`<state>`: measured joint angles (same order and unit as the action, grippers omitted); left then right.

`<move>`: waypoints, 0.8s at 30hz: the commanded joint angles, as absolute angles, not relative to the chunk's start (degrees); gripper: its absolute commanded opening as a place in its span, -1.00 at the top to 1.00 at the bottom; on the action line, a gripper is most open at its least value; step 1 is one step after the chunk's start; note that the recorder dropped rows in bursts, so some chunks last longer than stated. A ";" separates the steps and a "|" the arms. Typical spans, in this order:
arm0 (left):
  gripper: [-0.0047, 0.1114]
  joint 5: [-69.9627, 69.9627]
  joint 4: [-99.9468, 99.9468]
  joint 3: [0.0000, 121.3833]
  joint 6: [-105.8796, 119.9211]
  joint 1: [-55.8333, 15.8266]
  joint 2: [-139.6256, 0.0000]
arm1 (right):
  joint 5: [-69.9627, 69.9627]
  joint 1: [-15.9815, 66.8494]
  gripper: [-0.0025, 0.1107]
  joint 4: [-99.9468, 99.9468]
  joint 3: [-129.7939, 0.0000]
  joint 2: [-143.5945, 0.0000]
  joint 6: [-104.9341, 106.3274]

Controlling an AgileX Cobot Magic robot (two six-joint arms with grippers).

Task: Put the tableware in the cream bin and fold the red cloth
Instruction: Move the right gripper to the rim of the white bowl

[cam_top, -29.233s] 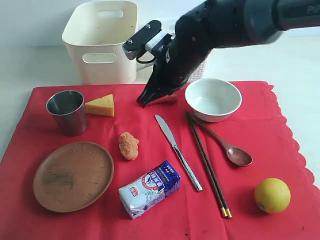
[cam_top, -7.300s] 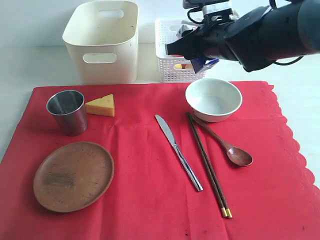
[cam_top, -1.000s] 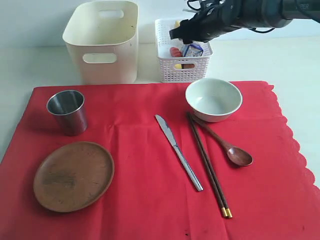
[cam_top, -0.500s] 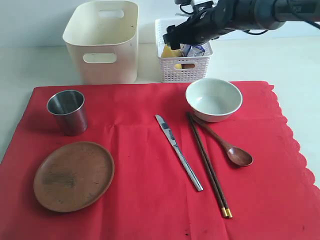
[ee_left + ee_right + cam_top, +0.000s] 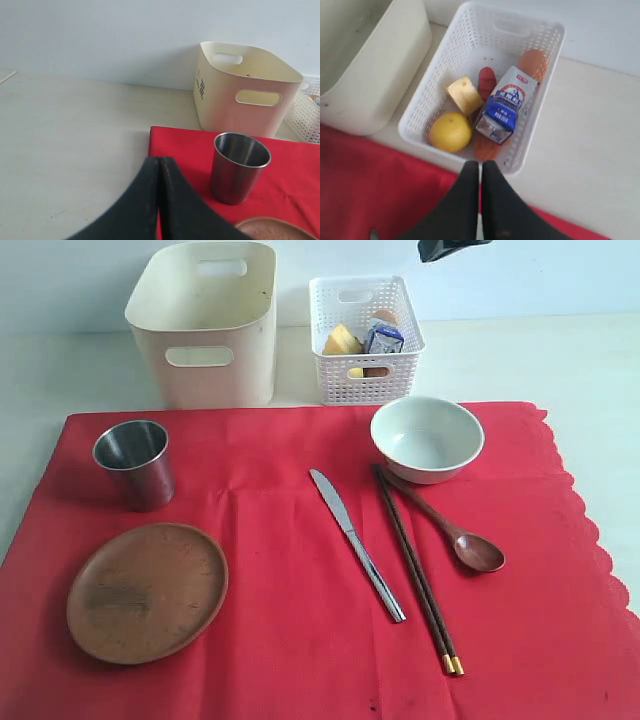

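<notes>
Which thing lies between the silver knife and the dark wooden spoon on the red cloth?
The dark gold-tipped chopsticks lie between the knife and the spoon, on the red cloth; the exterior view shows this.

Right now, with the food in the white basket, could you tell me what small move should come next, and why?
Probably lower the right end effector from above the white basket toward the bowl, opening it: it is shut and empty, and the bowl lies nearest, on the red cloth, not yet in the cream bin.
</notes>
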<state>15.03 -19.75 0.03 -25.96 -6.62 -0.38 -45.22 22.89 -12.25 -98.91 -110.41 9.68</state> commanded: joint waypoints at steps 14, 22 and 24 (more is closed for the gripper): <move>0.89 14.68 -19.84 0.00 -25.64 -6.57 0.00 | -27.48 22.60 0.96 -12.85 -52.48 -83.16 4.01; 0.89 14.68 -19.84 0.00 -25.64 -6.57 0.00 | -11.45 22.60 0.96 -13.30 -35.47 -83.41 -5.01; 0.89 14.68 -19.84 0.00 -25.64 -6.57 0.00 | -8.75 22.60 0.96 -13.30 -33.79 -84.03 -7.16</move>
<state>15.03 -19.75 0.03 -25.96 -6.62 -0.38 -14.26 22.89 -13.09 -36.06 -83.62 -3.86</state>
